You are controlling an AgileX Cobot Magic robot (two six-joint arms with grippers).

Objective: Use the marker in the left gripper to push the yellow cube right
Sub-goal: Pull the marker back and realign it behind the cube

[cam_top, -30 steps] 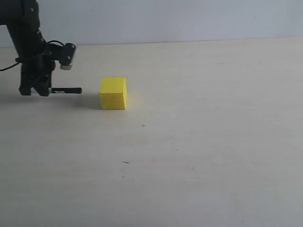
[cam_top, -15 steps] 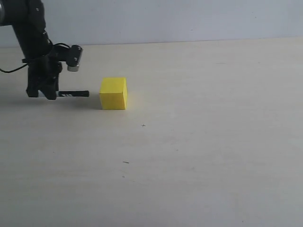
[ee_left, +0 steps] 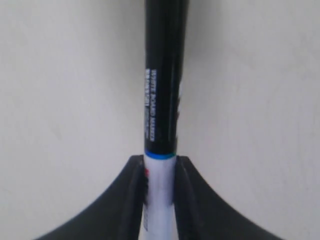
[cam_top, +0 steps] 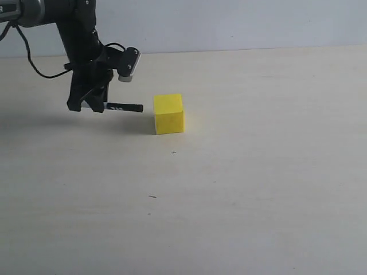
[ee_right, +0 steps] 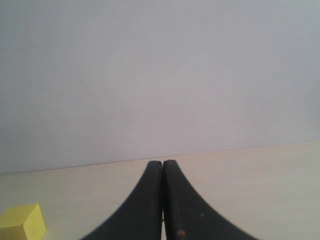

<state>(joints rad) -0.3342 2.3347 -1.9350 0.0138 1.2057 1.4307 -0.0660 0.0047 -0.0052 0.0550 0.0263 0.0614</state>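
The yellow cube (cam_top: 168,114) sat on the table (cam_top: 258,189), left of middle, with the marker (cam_top: 124,107) tip just short of its left face (a slim gap showed). The left gripper (cam_top: 92,105) clamped the barrel. It was likely mid-push; the next move needed level rightward travel.

Beige table (cam_top: 258,200) w/ yellow cube (cam_top: 168,114)

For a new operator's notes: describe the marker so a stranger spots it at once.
On the pale table, find the dark arm on the left. Its end effector grips the marker, held level and pointing at the cube. It is the only slim black-and-white stick; the cube is a yellow block.
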